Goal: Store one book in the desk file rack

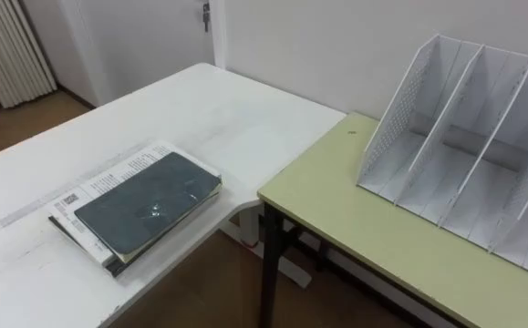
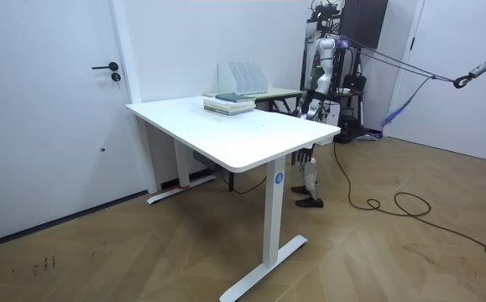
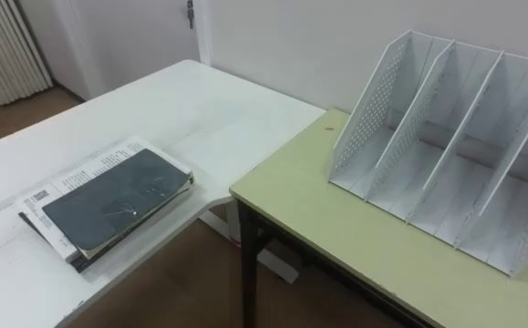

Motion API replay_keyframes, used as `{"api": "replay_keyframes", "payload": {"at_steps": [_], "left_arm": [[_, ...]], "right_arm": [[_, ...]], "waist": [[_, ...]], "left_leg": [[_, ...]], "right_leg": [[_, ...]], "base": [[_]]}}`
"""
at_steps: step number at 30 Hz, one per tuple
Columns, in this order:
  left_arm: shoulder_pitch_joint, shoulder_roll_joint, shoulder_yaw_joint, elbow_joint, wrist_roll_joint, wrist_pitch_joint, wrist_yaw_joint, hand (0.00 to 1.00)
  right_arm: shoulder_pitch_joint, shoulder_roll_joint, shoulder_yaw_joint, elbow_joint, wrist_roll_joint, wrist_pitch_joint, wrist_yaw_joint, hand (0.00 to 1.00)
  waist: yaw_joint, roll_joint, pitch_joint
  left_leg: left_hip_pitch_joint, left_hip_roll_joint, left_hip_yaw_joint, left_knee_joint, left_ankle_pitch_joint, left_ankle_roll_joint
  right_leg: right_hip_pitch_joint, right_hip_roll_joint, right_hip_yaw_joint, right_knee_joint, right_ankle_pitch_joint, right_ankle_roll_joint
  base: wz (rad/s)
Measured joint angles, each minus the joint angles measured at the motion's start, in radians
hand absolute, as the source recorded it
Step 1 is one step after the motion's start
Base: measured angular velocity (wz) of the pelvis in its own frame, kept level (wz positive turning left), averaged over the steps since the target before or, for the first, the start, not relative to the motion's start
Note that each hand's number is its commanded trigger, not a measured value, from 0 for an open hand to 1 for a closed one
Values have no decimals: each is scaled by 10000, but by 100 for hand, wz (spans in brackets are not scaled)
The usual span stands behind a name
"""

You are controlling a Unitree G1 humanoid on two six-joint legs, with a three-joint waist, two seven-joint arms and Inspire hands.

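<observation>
While book (image 1: 148, 202) tops stack (image 1: 86, 187) (white desk (image 1: 200, 109)), rack (image 1: 464, 155) — green table (image 1: 355, 223).

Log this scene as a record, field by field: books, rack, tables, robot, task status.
books: stack on the white table, dark book on top
rack: white rack, upright on the green desk, compartments empty
tables: green desk beside the white table
robot: stands by the green desk, on the room view's right
status: no book stored yet
</observation>
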Motion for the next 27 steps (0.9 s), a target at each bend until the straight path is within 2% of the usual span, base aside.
{"api": "replay_keyframes", "payload": {"at_steps": [21,27], "left_arm": [[102,-47,21,-57,67,-101,853,0],[143,-47,17,-1029,778,-392,1559,0]], "right_arm": [[1,4,-97,48,3,-10,55,0],[-18,8,10,125,92,-146,56,0]], "waist": [[-9,8,4],[-48,-22,19]], "left_leg": [[98,1,10,-62,-1,0],[134,-18,-106,-52,0,0]], "right_leg": [[69,1,-16,17,-2,4],[137,5,-31,-7,-4,7]], "base": [[0],[4]]}}
